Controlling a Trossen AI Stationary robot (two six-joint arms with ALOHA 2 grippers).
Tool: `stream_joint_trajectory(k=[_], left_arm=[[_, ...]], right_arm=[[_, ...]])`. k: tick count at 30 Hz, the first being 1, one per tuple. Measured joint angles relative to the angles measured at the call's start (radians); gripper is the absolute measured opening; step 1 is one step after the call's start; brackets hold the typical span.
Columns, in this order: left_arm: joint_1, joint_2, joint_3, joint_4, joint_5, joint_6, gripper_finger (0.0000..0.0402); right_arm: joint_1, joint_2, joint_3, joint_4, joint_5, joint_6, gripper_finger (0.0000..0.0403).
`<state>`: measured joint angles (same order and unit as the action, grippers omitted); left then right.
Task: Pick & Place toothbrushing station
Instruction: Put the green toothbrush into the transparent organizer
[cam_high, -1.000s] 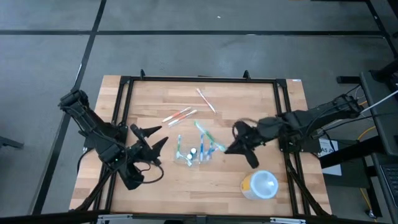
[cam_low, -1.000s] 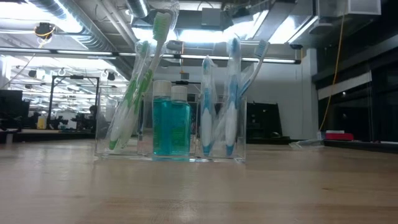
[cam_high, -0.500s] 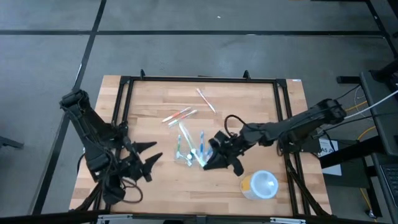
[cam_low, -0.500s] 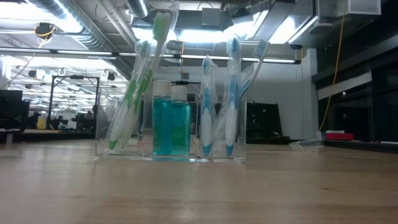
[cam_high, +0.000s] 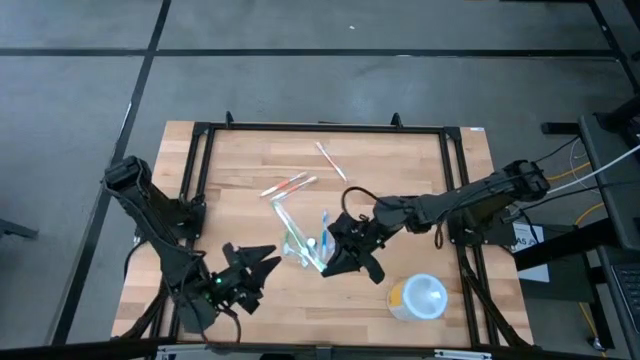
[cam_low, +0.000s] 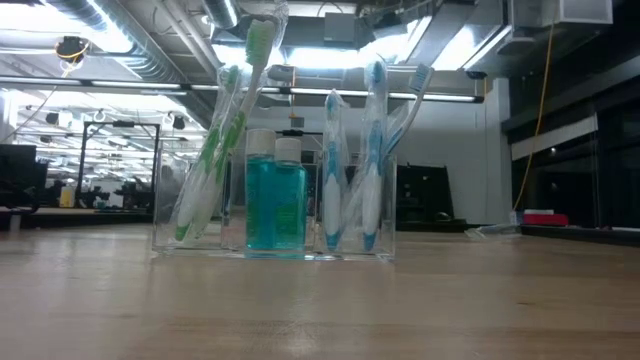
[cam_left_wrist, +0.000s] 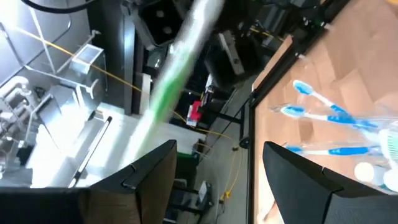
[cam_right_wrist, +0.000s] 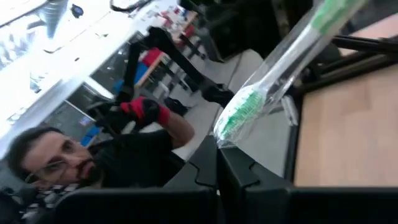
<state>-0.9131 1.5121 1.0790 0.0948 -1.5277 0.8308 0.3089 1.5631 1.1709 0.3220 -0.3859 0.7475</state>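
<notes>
Nearest the front edge of the wooden table (cam_high: 420, 170), on the right, sits a round white and yellow container (cam_high: 417, 297), well clear of everything else. Over on the front left the left gripper (cam_high: 262, 262) hangs above the boards with its fingers spread and nothing between them, a little apart from the toothbrushing station (cam_high: 305, 247). That clear plastic holder stands around the middle of the table; from table height it looks upright, with green toothbrushes (cam_low: 225, 130) leaning in its left part, two bottles of teal liquid (cam_low: 275, 195) in the middle and blue toothbrushes (cam_low: 372, 150) to the right. Seen from above, the right gripper (cam_high: 338, 250) is held high above the holder's right side with its fingers clenched together; whether it has pinched anything, I cannot tell. Its wrist camera shows a wrapped green-bristled toothbrush (cam_right_wrist: 283, 68) just ahead of the closed fingers. The left wrist camera catches the blue toothbrushes and a blurred green handle (cam_left_wrist: 177, 74) close to the lens. Farther back on the table lie loose wrapped toothbrushes: a pair with orange handles (cam_high: 288, 185) and a single one (cam_high: 331, 161) behind them. Beyond the table's edge, in the right wrist view, a person (cam_right_wrist: 93, 165) in dark clothing is working with a red glove on.
</notes>
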Motion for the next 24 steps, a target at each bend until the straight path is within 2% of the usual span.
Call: stream_joint_trajectory(k=[5, 8, 16, 24], left_arm=[[-0.015, -0.025, 0.001, 0.02, 0.032, 0.005, 0.0234], [-0.011, -0.026, 0.001, 0.074, 0.07, 0.095, 0.0234], [0.099, -0.026, 0.001, 0.136, 0.167, 0.227, 0.0231], [0.158, -0.026, 0.001, 0.284, 0.243, 0.379, 0.0194]], right_arm=[[-0.001, 0.0, 0.0, -0.024, -0.006, -0.022, 0.0004], [-0.007, 0.0, 0.0, -0.03, -0.009, -0.034, 0.0002], [-0.049, 0.0, 0.0, -0.015, -0.008, -0.049, 0.0002], [-0.05, 0.0, 0.0, 0.007, -0.015, -0.046, 0.0002]])
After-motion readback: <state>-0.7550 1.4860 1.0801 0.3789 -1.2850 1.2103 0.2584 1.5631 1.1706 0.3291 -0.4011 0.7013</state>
